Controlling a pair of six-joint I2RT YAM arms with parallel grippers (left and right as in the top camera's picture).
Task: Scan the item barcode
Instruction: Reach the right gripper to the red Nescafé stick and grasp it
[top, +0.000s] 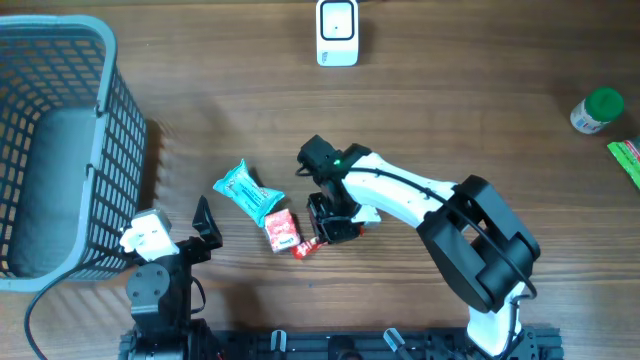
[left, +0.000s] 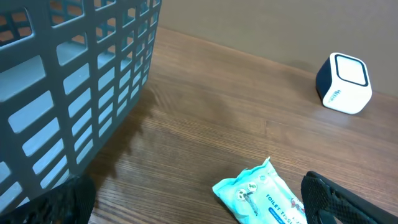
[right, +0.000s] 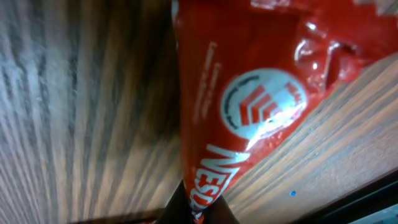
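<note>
The right end effector (top: 335, 226) pinches the red wrapper (right: 249, 106), mostly hiding it overhead; left end effector (left: 199, 204) spread.

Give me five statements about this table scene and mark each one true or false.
1. The right gripper is shut on the red wrapper. True.
2. The teal wipes packet lies inside the basket. False: it lies on the table beside the basket.
3. The left gripper is open and holds nothing. True.
4. The left gripper holds the scanner. False: the scanner stands at the table's far side, apart from both arms.
5. The bottle has a red cap. False: its cap is green.
</note>
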